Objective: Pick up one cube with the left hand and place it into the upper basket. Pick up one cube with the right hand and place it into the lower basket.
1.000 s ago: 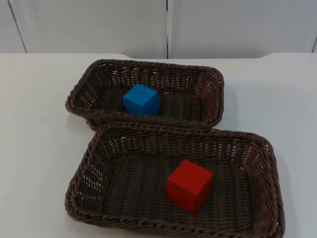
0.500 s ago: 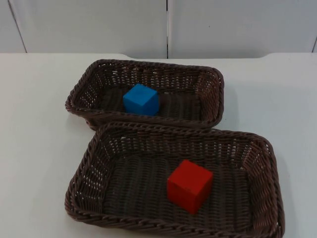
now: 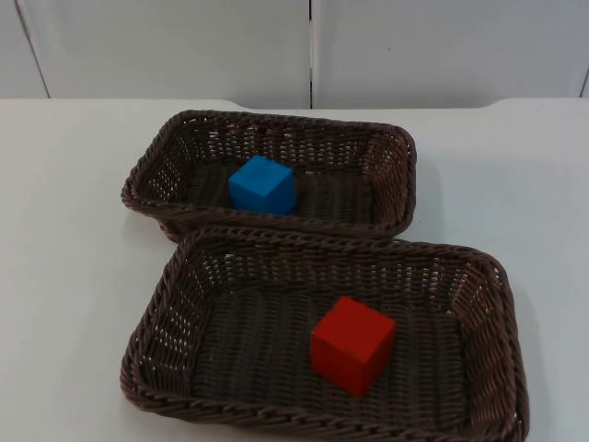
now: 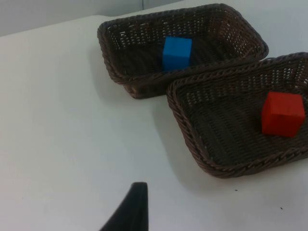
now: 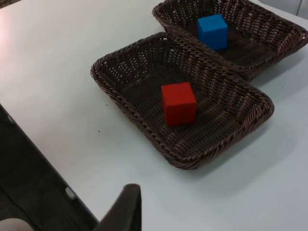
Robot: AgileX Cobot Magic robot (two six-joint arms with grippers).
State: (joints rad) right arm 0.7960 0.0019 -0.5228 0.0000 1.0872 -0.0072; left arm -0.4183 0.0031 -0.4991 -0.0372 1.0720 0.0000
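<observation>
White table top [image 3: 74, 276] meets a grey partition wall [image 3: 184, 46]. Two dark brown woven wicker baskets touch, one behind the other. Inside the upper basket [image 3: 386, 147] rests a blue cube [image 3: 262, 184]; inside the lower basket [image 3: 175, 285] rests a red cube [image 3: 352, 344]. Both arms wait off to the sides, their grips empty, though whether open or closed is impossible to judge.

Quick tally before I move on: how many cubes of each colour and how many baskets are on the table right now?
Blue cube: 1, in the upper basket
Red cube: 1, in the lower basket
Baskets: 2
Total: 4 things
</observation>
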